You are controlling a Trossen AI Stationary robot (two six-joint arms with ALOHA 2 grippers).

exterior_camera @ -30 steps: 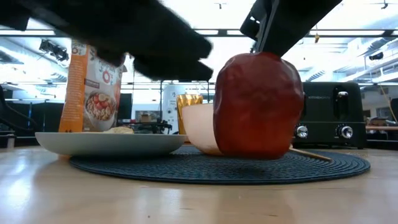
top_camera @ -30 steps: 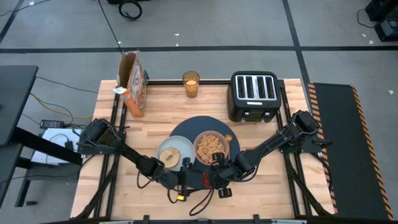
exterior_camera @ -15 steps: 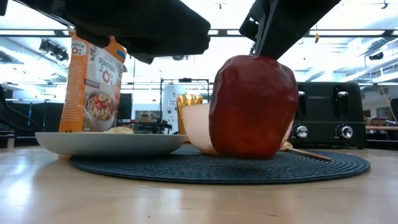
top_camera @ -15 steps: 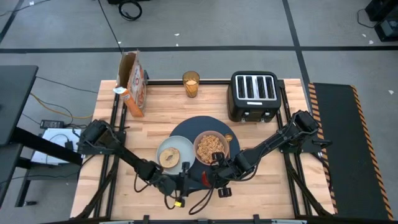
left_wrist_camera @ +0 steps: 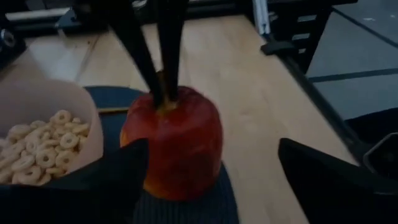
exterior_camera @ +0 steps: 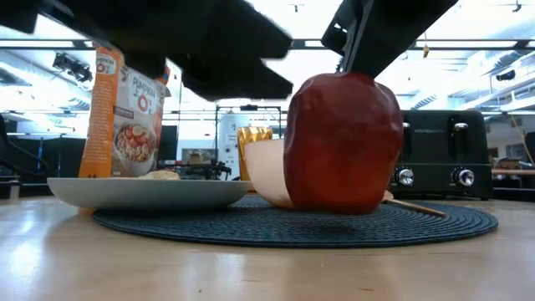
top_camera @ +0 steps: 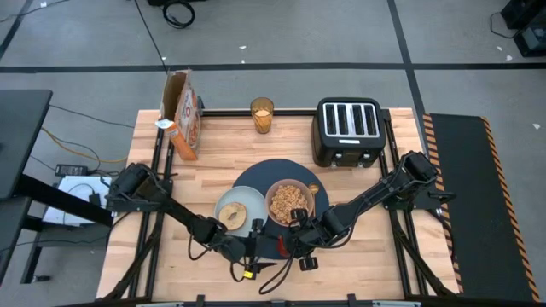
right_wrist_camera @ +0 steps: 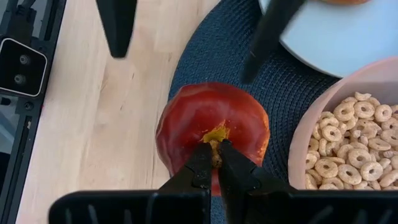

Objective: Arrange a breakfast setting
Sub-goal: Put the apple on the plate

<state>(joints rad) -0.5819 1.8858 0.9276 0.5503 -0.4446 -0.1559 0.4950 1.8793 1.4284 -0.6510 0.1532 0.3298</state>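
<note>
The red apple [right_wrist_camera: 211,121] hangs upright just above the near part of the dark-blue mat [top_camera: 256,173], next to the pinkish bowl [top_camera: 288,203] of cereal rings. My right gripper [right_wrist_camera: 216,154] is shut on the apple's top from above. My left gripper [left_wrist_camera: 211,158] is open at the apple's near-left side, one finger on either side of it and apart from it. The pale plate [top_camera: 237,207] with toast [top_camera: 232,215] lies on the mat's left. A gold spoon [top_camera: 313,189] lies right of the bowl. The amber glass [top_camera: 262,115] stands at the far edge. My right gripper pinches the apple's stem [right_wrist_camera: 216,138], in the hollow at its top, between the tips of its two fingers [left_wrist_camera: 163,74]. The fingers come steeply from above, slanting from the table's right. The apple hangs upright with its bottom [exterior_camera: 338,207] clear of the mat.
A black toaster [top_camera: 348,132] stands at the far right and a cereal box [top_camera: 183,124] at the far left. Bare wood lies left of the mat and along the near edge. The bowl's wall is close behind the apple.
The apple has rocked a little under my right gripper's hold and stays above the mat. My left gripper has shifted slightly beside the apple and come back to about where it was.
</note>
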